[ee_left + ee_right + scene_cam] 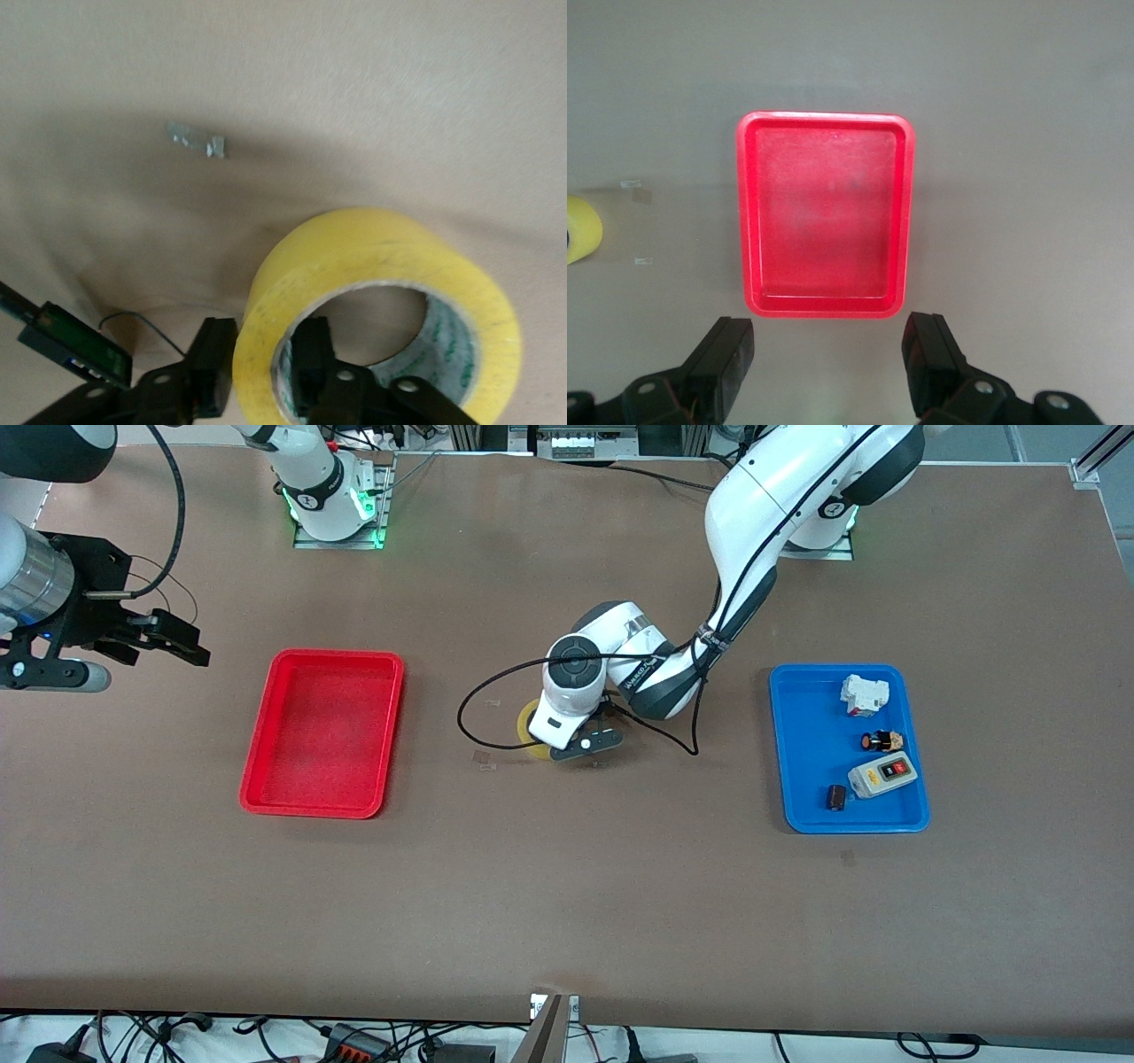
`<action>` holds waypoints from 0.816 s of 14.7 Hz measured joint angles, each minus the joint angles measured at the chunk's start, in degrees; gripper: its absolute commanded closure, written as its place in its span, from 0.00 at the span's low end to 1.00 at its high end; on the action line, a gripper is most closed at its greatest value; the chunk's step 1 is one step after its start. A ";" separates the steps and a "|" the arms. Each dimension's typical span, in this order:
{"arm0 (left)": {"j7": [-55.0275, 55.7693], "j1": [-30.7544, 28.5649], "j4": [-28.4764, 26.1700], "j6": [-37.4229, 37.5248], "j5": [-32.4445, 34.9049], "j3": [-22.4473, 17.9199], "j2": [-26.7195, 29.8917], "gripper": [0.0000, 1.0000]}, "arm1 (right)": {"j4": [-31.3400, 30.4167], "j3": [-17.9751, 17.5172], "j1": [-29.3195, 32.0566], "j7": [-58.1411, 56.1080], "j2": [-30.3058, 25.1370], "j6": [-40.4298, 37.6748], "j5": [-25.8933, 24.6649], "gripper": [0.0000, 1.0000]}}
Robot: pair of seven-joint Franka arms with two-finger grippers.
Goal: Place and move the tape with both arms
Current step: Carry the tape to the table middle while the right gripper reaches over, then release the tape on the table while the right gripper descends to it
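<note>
The yellow tape roll (529,726) rests at the middle of the table, between the two trays, mostly hidden under the left arm's wrist. In the left wrist view the tape (354,257) is at the lower right. My left gripper (263,372) has one finger outside the ring's wall and one inside the hollow core, and neither presses on the wall. That gripper (580,746) is low over the table. My right gripper (190,651) is open and empty, held up at the right arm's end of the table and moving. Its wrist view (828,372) shows the tape's edge (580,230).
An empty red tray (323,735) lies toward the right arm's end and also shows in the right wrist view (824,221). A blue tray (811,762) toward the left arm's end holds several small items. Small clear scraps (483,760) lie beside the tape.
</note>
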State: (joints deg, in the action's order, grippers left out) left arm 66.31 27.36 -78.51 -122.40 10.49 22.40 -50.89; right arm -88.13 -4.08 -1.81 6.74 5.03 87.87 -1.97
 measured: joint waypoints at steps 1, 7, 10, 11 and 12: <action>0.26 -0.19 0.78 0.02 0.00 -0.09 0.18 0.00 | -0.01 -0.05 -0.66 0.00 0.07 0.15 0.01 0.02; 0.65 -6.44 3.34 10.19 0.01 -0.23 9.17 0.00 | -0.23 -0.25 -5.86 0.27 1.81 3.08 1.55 0.02; -1.62 -11.31 3.36 16.62 0.03 -0.29 15.61 0.00 | -0.46 -0.33 -9.73 4.08 5.21 6.85 2.57 0.02; -3.97 -12.94 3.36 19.37 0.03 -0.33 17.21 0.00 | -0.52 -0.34 -11.17 6.46 6.62 7.94 2.57 0.02; -6.50 -14.72 3.35 21.77 0.04 -0.38 18.61 0.00 | -0.58 -0.36 -12.50 8.73 8.13 8.98 2.58 0.02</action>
State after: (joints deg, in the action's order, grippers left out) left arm 59.81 12.64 -75.16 -100.63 10.53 22.02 -32.28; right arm -88.71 -4.44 -14.30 15.47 13.15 96.85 0.60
